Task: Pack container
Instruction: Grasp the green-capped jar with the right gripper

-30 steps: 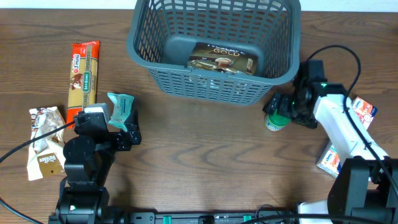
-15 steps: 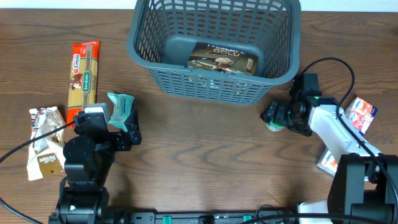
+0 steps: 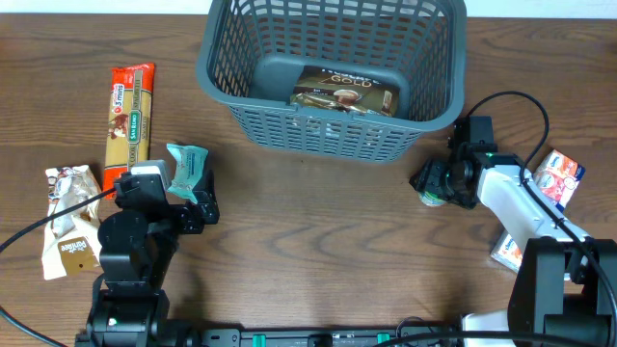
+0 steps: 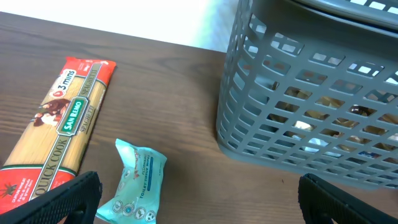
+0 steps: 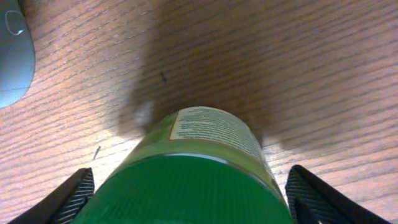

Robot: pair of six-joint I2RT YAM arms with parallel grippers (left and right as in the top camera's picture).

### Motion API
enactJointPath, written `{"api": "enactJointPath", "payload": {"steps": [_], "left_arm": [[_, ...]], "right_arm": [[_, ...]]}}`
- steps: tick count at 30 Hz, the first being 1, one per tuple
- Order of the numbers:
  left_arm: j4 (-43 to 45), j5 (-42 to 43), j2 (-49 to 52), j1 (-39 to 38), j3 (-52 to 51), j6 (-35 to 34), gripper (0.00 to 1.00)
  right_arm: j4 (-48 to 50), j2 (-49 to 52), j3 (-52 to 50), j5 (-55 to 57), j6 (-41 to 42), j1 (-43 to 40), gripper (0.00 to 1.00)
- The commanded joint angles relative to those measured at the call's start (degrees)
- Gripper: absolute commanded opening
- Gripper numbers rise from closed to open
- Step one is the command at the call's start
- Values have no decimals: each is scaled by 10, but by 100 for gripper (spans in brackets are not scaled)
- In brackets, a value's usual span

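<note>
The dark grey-blue basket (image 3: 206,69) stands at the back centre and holds a dark gold coffee pack (image 3: 345,92); its lattice wall shows in the left wrist view (image 4: 249,93). My right gripper (image 3: 439,183) is open, low at the basket's front right corner, one finger on either side of a green-lidded jar (image 3: 430,197). The right wrist view shows the jar's lid and label (image 5: 186,180) filling the gap between the fingers (image 5: 189,202). My left gripper (image 3: 198,210) is open and empty (image 4: 199,202), just right of a teal tissue pack (image 3: 186,166) (image 4: 138,180).
A red spaghetti pack (image 3: 130,114) (image 4: 56,124) lies at the left. A white snack bag (image 3: 69,226) lies at the left edge. Two small boxes (image 3: 561,173) (image 3: 508,249) lie at the right. A basket corner shows in the right wrist view (image 5: 12,56).
My right gripper has come down, closing in round the green-lidded jar, which has shifted slightly on the table. The left arm has not moved.
</note>
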Motion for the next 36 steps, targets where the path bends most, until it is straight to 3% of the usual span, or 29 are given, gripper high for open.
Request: {"api": "enactJointPath", "payload": {"steps": [1, 4, 6, 8, 9, 36], "left_arm": [[2, -7, 0, -2, 16, -7, 98], [2, -7, 0, -2, 16, -7, 98], [2, -7, 0, -2, 16, -7, 98], [2, -7, 0, -2, 16, -7, 98], [2, -7, 0, -2, 16, -7, 98], [2, -7, 0, -2, 16, -7, 98]], "right_arm": [[0, -9, -6, 3, 4, 7, 59], [2, -9, -6, 3, 4, 7, 44], [2, -9, -6, 3, 4, 7, 28], [3, -9, -6, 3, 4, 7, 5], [4, -9, -6, 3, 4, 7, 1], [7, -9, -6, 2, 4, 7, 1]]}}
